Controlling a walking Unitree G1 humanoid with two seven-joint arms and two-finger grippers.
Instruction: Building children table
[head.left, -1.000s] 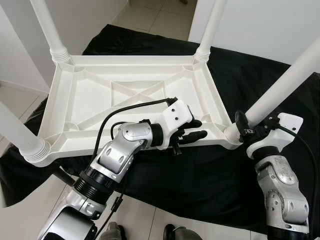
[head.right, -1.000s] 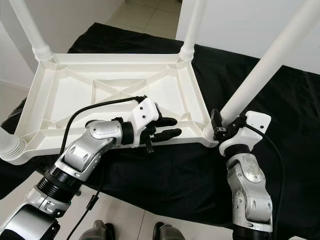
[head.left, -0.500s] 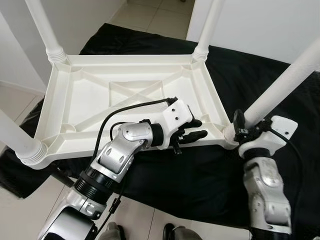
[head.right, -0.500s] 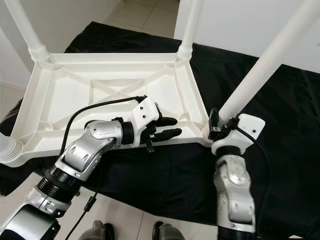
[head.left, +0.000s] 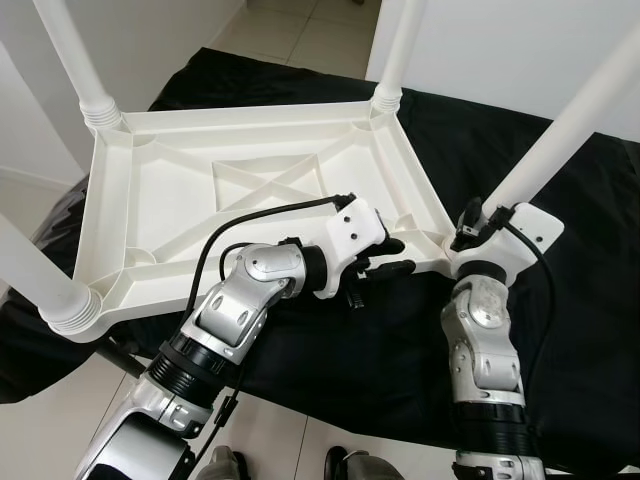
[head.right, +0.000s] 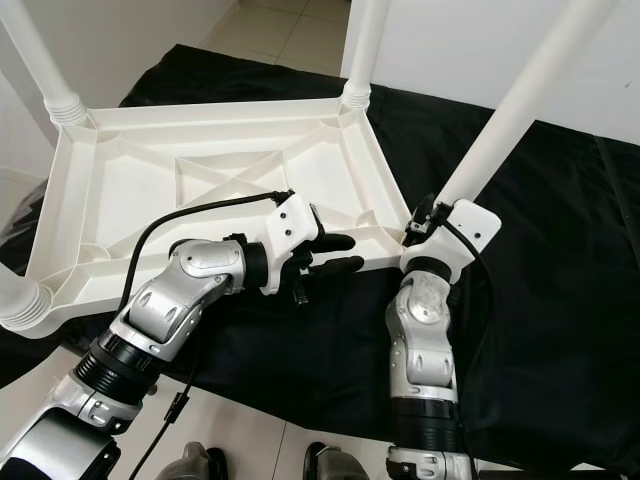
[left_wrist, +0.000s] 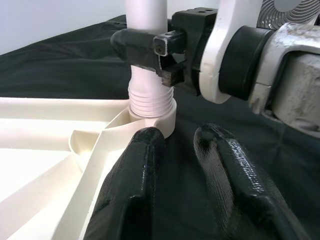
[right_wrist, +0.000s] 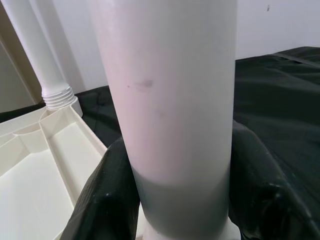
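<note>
Legs (head.left: 565, 125) run out of frame above. Right gripper (head.left: 468, 222) jaws clamp one leg's base on the upturned white table (head.left: 250, 200); left gripper (head.left: 392, 256) jaws sit slightly parted beside its rim.

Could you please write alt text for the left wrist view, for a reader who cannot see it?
The right gripper clamps a white plastic table leg just above its threaded corner socket on the upturned white tabletop, while the left gripper's two black fingers sit parted beside the tabletop's rim.
</note>
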